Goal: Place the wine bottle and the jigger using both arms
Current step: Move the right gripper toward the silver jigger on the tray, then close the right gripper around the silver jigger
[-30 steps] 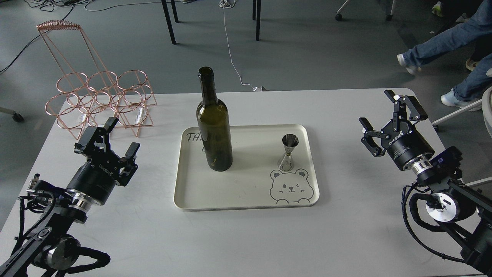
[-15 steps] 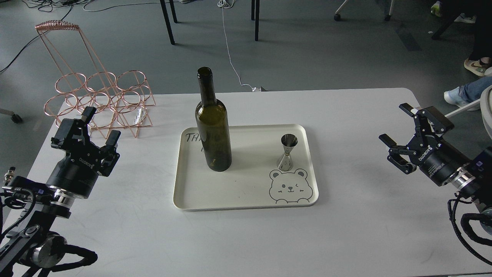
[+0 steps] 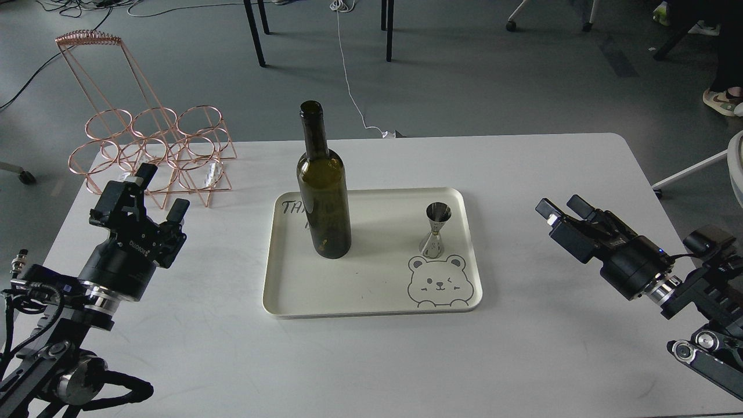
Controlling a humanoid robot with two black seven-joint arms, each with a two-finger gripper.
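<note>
The wine bottle, dark olive-green, stands upright on the left half of a cream tray with a bear drawing. The jigger, small and steel, stands upright on the tray's right half, above the bear. My left gripper is open and empty, over the table to the left of the tray and well apart from the bottle. My right gripper is open and empty, rolled on its side, low over the table to the right of the tray, pointing toward the jigger but well apart from it.
A copper wire bottle rack stands at the table's back left, just behind my left gripper. The white table ends just beyond the tray's far side. Chair legs, cables and a person's shoe are on the floor behind.
My right gripper has rolled onto its side, after drawing back to the right. My left gripper drew back left, then shifted slightly right. Bottle and jigger have not moved.
</note>
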